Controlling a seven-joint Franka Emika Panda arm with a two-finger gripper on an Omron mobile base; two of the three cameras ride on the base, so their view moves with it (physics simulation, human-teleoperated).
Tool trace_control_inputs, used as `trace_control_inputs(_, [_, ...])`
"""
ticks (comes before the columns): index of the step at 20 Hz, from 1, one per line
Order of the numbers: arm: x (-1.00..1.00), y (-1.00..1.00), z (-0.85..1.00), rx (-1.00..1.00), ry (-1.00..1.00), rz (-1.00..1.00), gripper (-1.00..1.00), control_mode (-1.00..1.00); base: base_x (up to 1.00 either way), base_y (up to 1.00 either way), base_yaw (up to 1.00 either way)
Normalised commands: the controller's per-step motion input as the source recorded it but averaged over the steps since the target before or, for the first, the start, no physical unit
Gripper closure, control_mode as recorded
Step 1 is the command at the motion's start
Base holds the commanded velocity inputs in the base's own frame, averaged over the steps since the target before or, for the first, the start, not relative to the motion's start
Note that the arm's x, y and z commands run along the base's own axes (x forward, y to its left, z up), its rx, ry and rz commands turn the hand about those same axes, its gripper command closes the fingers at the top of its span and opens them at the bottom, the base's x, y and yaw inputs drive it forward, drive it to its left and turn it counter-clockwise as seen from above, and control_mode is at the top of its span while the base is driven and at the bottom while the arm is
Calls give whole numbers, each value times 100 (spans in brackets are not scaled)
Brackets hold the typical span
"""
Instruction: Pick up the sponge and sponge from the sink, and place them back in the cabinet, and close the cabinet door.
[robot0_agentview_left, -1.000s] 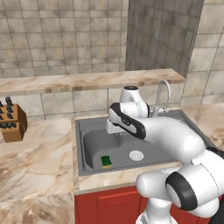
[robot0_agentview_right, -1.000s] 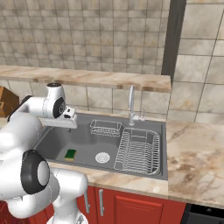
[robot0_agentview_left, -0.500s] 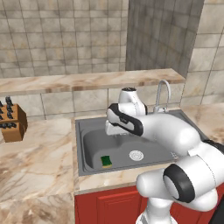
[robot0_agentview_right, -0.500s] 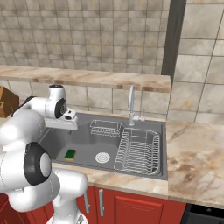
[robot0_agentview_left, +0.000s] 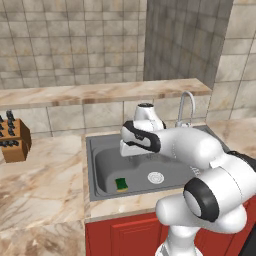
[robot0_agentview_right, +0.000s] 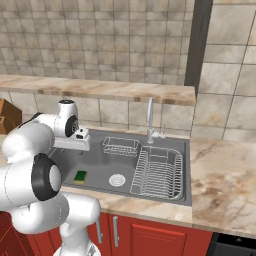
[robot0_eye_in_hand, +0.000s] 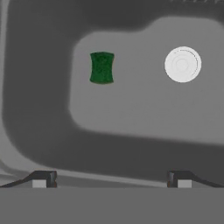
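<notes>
Here, at the far left of the marble counter (robot0_agentview_left: 45, 175), we saw a wooden knife block (robot0_agentview_left: 14, 142) standing well apart from the sink (robot0_agentview_left: 100, 172). Moving right, the green-topped sponge (robot0_agentview_left: 121, 184) lay flat on the basin floor near the front left corner, a yellow layer showing under its green top. In the hand view we looked straight down on that sponge (robot0_eye_in_hand: 102, 67), with the round white drain (robot0_eye_in_hand: 183, 64) beside it and clearly apart. Our gripper (robot0_eye_in_hand: 111, 179) hung above the basin with its fingers spread wide and nothing between them; the two dark fingertips (robot0_eye_in_hand: 43, 178) stood at the bottom of that view, clear of the sponge. In the right base view, the sponge (robot0_agentview_right: 80, 176) sat left of the drain (robot0_agentview_right: 116, 179), then came a small wire rack (robot0_agentview_right: 121, 146) at the back, the tall curved tap (robot0_agentview_right: 149, 120), and the dish rack (robot0_agentview_right: 158, 171) over the right part of the sink.
</notes>
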Motion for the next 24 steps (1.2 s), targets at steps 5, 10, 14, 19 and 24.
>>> trace_control_inputs(5, [2,0,-11,0,4,0,-100,-100,0,0,0])
trace_control_inputs(10, [0,0,-10,0,4,0,-100,-100,0,0,0])
trace_control_inputs(14, [2,0,-12,0,4,0,-100,-100,0,0,0])
trace_control_inputs(19, [3,0,-15,0,2,0,-100,-100,0,0,0])
trace_control_inputs(24, [6,2,-18,0,0,0,-100,-100,0,0,0])
